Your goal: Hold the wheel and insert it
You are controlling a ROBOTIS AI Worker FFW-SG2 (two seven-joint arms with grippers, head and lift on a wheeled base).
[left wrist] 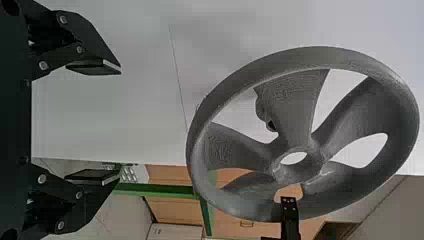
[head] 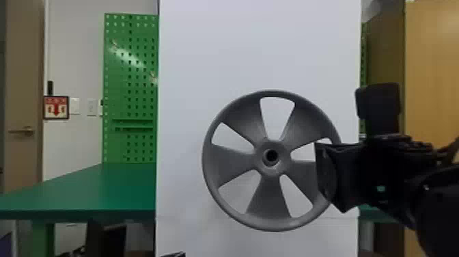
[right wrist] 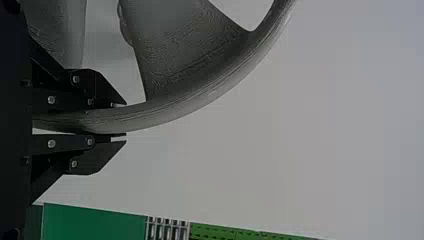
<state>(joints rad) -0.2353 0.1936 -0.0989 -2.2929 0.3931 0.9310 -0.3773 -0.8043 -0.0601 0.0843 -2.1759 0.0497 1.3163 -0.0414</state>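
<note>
Gripping the wheel (head: 232,164) by its rim with the right tool (head: 320,167), before a white panel (head: 205,51).
Has the right tool clenched on the rim, a finger to either side, at the wheel's right edge in the head view. Has the left tool (head: 173,254) empty, fingers spread wide. Holds the wheel upright, hub facing the head, five broad spokes with openings between; cannot tell whether touching the panel. Shows part of a lumpy gray shape (left wrist: 260,107) behind a spoke in the left wrist view, mostly hidden. Farther out, left of the panel, has a green table (head: 102,191) with a green pegboard (head: 116,85) rising at its far side.
</note>
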